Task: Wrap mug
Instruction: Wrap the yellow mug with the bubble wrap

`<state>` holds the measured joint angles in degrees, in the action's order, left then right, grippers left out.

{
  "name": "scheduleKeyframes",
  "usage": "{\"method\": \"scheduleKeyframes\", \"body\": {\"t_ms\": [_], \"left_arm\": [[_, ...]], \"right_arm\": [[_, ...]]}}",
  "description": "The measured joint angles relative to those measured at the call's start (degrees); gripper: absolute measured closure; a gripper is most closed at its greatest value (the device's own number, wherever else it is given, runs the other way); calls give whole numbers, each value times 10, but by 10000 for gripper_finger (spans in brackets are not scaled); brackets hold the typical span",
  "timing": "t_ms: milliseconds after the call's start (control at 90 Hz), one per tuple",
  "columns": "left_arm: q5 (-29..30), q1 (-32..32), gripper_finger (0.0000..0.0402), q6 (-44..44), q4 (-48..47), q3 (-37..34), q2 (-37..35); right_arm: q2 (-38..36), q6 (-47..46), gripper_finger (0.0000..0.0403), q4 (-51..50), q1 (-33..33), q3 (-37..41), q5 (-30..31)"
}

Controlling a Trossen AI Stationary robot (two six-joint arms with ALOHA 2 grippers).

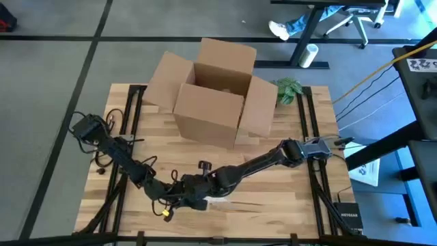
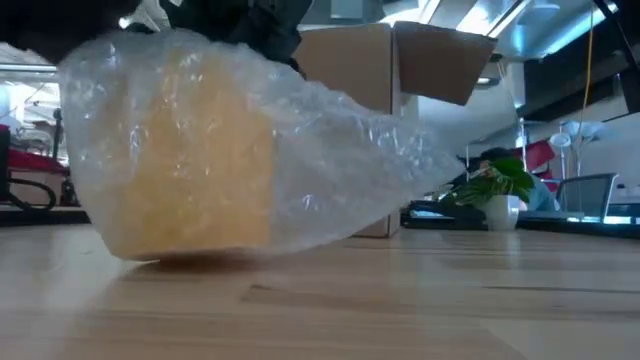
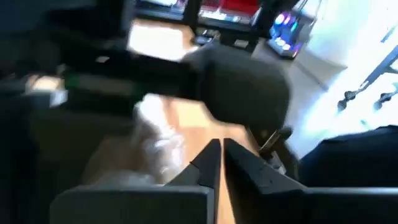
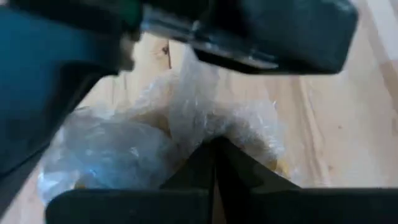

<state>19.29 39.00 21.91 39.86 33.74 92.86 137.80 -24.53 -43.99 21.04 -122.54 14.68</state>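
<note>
At the front edge of the wooden counter (image 1: 287, 198), near its middle, you have both arms meeting over the mug (image 2: 195, 150), which is yellow and swaddled in clear bubble wrap (image 2: 340, 160). In the low view the bundle rests on the counter, the yellow body at one end and a loose tail of wrap tapering off toward the cardboard box (image 1: 215, 96).

Your left hand (image 1: 179, 198) reaches in from the left side of the counter, its arm running diagonally down to the bundle. In its wrist view the 2 fingers (image 3: 249, 167) meet at the tips with no gap; wrap shows just beyond them, but you cannot tell whether any of it is pinched between them.

Your right hand (image 1: 205, 186) comes in from the right side, its arm stretched low across the counter. In its wrist view the 2 fingers (image 4: 239, 168) are pressed together right at a gathered fold of the bubble wrap, so it is holding the wrap where the film bunches up over the yellow mug. The other arm's dark body crosses above this spot in the same view.

The 2 hands sit just beside each other over the bundle in the high view.

The box stands open at the back of the counter, flaps spread out, well apart from the bundle. A small potted plant (image 1: 288, 89) sits beside the box at the back right.
</note>
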Motion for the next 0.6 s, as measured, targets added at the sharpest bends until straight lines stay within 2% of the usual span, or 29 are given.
{"method": "scheduleKeyframes", "body": {"t_ms": [211, 422, 600], "left_arm": [[-2, 1, 402, -8, -6, 0, 1], [1, -1, 402, -3, -8, 0, 2], [1, -1, 402, -9, -3, -1, 2]], "right_arm": [[1, -10, 403, -23, -2, -42, -53], [-1, -12, 403, -123, 2, -124, -59], [-25, -51, 403, -213, 4, -118, -49]]}}
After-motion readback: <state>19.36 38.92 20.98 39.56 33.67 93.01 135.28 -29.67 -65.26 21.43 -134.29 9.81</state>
